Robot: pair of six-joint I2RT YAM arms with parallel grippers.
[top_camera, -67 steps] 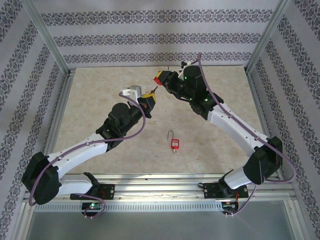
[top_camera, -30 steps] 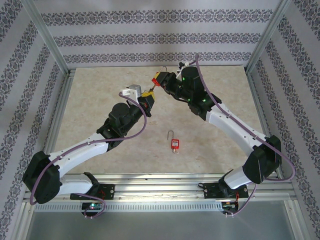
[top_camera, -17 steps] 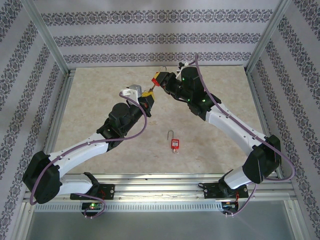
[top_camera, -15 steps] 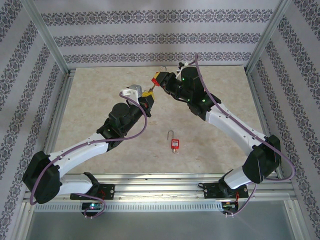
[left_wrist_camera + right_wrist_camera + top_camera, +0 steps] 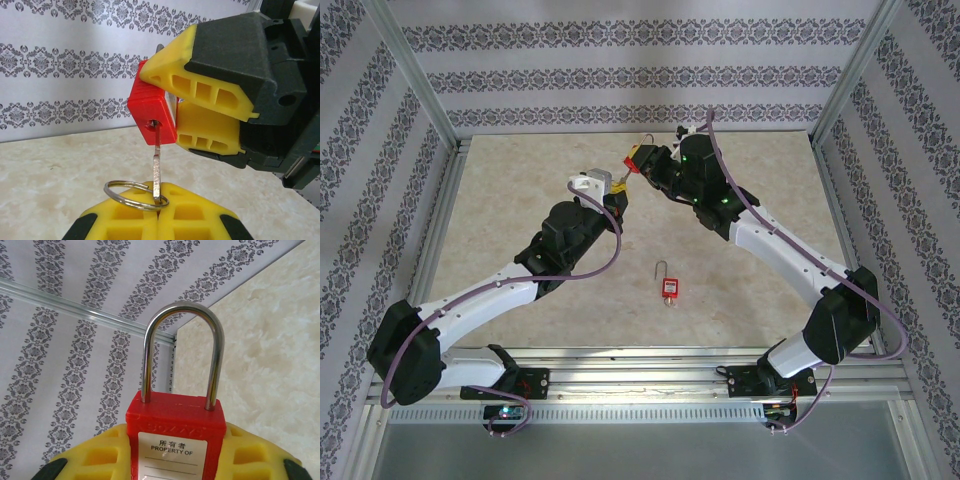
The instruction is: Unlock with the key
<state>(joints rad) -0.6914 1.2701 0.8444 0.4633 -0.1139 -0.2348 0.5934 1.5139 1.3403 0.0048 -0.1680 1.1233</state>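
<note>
Left pincer (image 5: 159, 210): clamped tight on the thin silver metal key (image 5: 157, 160) with its wire ring (image 5: 131, 200).
Right pincer (image 5: 175, 440): clamped on the red plastic padlock (image 5: 150, 102), held up in the air.
Key: tip sits in the padlock's keyhole (image 5: 153, 122).

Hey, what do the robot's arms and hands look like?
The left arm and right arm have white links and bulky black joints, each trailed by a purple cable. Small green lights dot the right arm. The left hand and right hand are black with yellow fingers, moulded with ribbed pockets.
</note>
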